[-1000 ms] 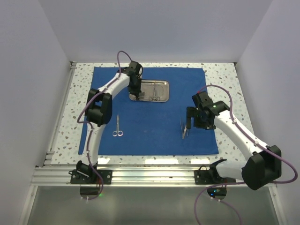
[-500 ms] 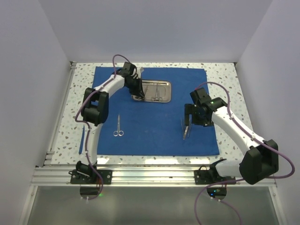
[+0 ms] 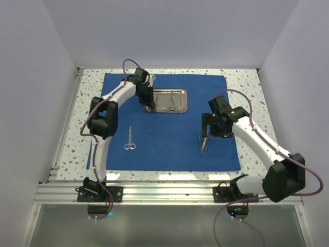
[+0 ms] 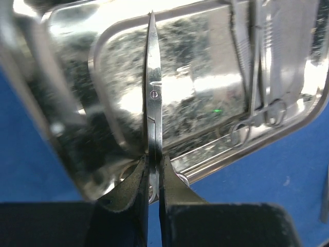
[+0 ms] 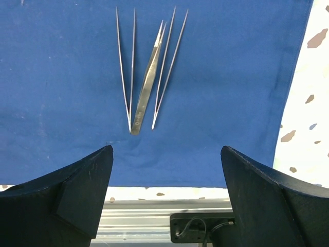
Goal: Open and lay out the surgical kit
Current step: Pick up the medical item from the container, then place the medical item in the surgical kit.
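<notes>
Two grippers are seen over a royal-blue rectangular cloth wrap (image 3: 164,139) spread flat on the speckled white bench (image 3: 247,82). A small shiny rectangular steel tray (image 3: 182,100) is placed at the cloth's 12 o'clock, with ring-handled silver instruments (image 4: 255,77) lying toward its 3 o'clock end. The left gripper (image 4: 154,164) is clamped on thin silver scissors (image 4: 153,77) at the tray's 9 o'clock end. A second pair of scissors (image 3: 129,139) is laid at the cloth's 8 o'clock. The right gripper (image 5: 165,154) is held wide apart above thin silver tweezers (image 5: 148,82) at 4 o'clock.
</notes>
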